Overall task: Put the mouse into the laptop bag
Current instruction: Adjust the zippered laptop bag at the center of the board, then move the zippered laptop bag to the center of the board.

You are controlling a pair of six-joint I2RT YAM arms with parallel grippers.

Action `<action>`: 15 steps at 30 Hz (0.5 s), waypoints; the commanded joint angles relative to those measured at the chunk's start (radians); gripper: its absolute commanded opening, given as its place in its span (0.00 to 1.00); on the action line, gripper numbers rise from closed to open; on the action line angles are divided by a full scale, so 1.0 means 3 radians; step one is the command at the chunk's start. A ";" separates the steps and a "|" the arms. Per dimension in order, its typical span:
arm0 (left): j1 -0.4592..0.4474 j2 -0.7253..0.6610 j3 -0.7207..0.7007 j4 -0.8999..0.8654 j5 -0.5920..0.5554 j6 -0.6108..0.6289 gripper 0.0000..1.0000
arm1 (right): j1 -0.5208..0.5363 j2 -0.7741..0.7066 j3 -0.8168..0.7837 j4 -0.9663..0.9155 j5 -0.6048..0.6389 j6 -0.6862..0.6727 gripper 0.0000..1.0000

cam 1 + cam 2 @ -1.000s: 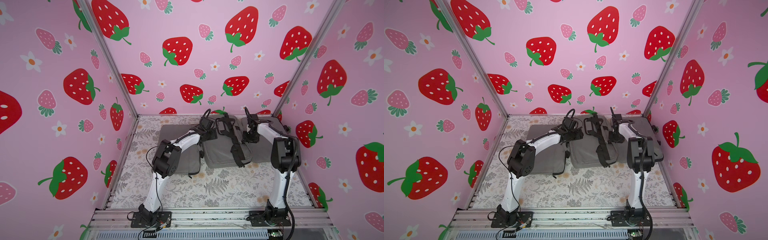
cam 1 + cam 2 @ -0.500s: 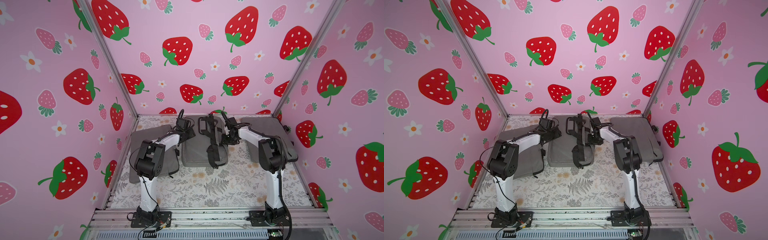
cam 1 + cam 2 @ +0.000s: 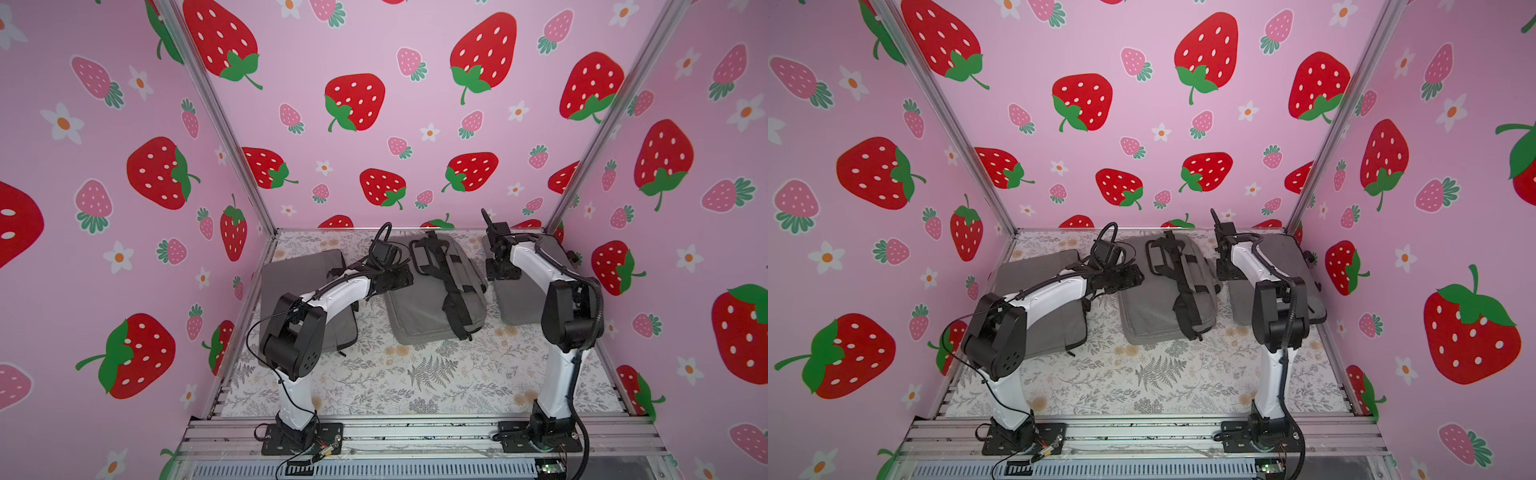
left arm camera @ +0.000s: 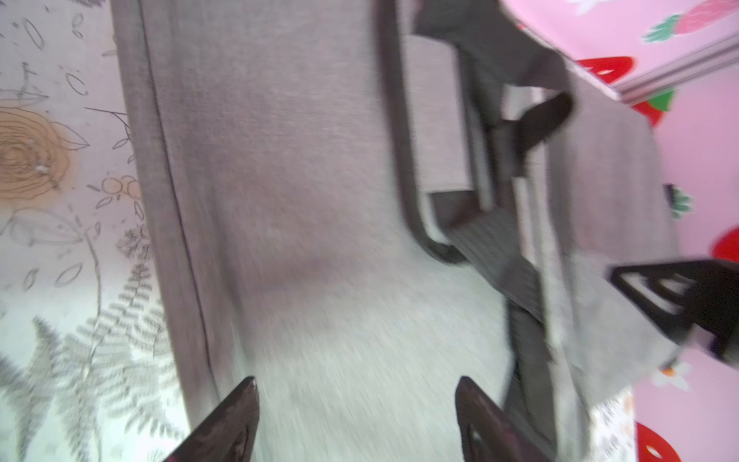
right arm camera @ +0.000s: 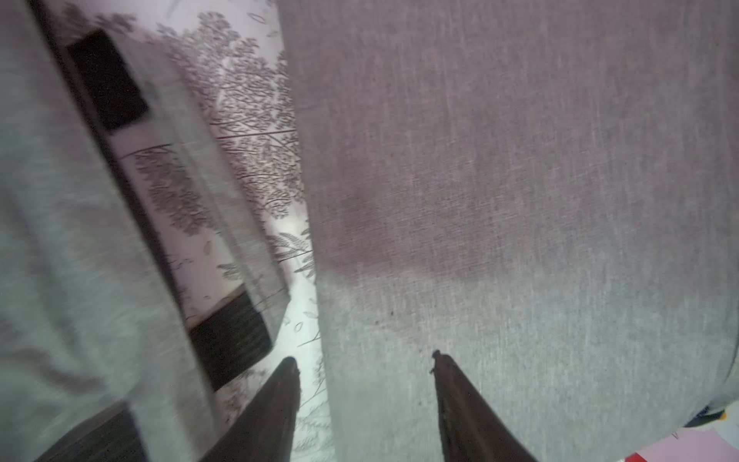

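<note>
Three grey bags are laid flat, side by side, on the table (image 3: 415, 374): the left bag (image 3: 299, 270), the middle bag (image 3: 415, 307) with its black straps (image 3: 451, 286) turned upward, and the right bag (image 3: 517, 303). Which one is meant for the mouse cannot be told. The mouse itself is seen in no view; it may be hidden or already inside.

The left gripper (image 4: 355, 384) is held over the middle bag's fabric, near its edge, with jaws apart and nothing between them. The right gripper (image 5: 364, 360) is held over the edge of the right bag, also spread and empty. Probably the jaws are kept wide so that an edge or flap can be taken.

One second ago the left and middle bags lay against each other; now a strip of table is seen between them, and the left arm is drawn back.
</note>
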 commanded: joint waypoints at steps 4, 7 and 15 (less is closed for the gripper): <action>0.0107 -0.0469 -0.0124 -0.0265 -0.0121 -0.0049 0.82 | 0.0055 0.0511 0.0242 -0.0230 0.0428 -0.0128 0.62; 0.0150 -0.0597 -0.0258 -0.0265 -0.0121 -0.0071 0.82 | 0.0037 0.0684 0.0305 -0.0169 0.0325 -0.0127 0.58; 0.0247 -0.0712 -0.0551 -0.0270 -0.0036 -0.0130 0.82 | 0.0379 0.0582 0.0278 -0.0031 -0.0184 0.0000 0.00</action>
